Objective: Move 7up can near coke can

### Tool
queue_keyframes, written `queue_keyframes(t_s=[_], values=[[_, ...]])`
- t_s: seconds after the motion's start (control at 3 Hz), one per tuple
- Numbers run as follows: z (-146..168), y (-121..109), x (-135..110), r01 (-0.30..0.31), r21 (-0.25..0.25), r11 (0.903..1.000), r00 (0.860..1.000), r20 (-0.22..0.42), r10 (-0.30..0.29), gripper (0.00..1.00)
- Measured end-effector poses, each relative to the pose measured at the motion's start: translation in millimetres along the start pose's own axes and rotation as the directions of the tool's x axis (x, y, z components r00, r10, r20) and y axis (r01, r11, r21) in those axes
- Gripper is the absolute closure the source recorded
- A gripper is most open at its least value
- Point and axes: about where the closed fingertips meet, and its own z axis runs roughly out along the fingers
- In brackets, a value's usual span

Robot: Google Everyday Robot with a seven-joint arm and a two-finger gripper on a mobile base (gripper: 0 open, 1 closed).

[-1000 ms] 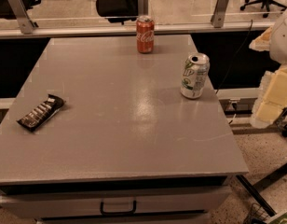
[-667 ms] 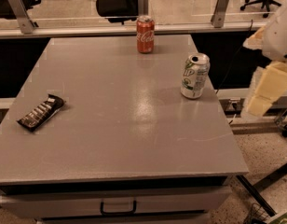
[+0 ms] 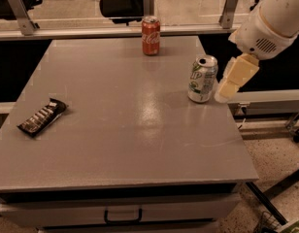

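Note:
The 7up can (image 3: 202, 79), silver-white with green lettering, stands upright near the right edge of the grey table (image 3: 125, 125). The coke can (image 3: 150, 36), red with white script, stands upright at the table's far edge, well behind and left of the 7up can. My gripper (image 3: 231, 84) hangs from the white arm (image 3: 273, 21) at the upper right. Its cream-coloured fingertip end sits just right of the 7up can, close to its side; I cannot tell if they touch.
A dark wrapped snack bar (image 3: 42, 117) lies near the table's left edge. A glass partition with metal brackets (image 3: 230, 6) runs behind the table. A drawer handle (image 3: 123, 215) shows at the front. Office chairs stand beyond the glass.
The arm and gripper have moved left and in from the right edge, ending right beside the 7up can. Both cans and the snack bar have stayed put.

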Motion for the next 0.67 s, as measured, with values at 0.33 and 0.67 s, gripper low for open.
queue_keyframes(t_s=[0.33,0.67], values=[[19.4,-22.2,-7.9,-0.029,0.018,0.9994,0.999,0.034,0.028,0.0],[33.0,-29.1,-8.6,-0.055,0.004,0.9985,0.997,0.056,0.055,0.0]])
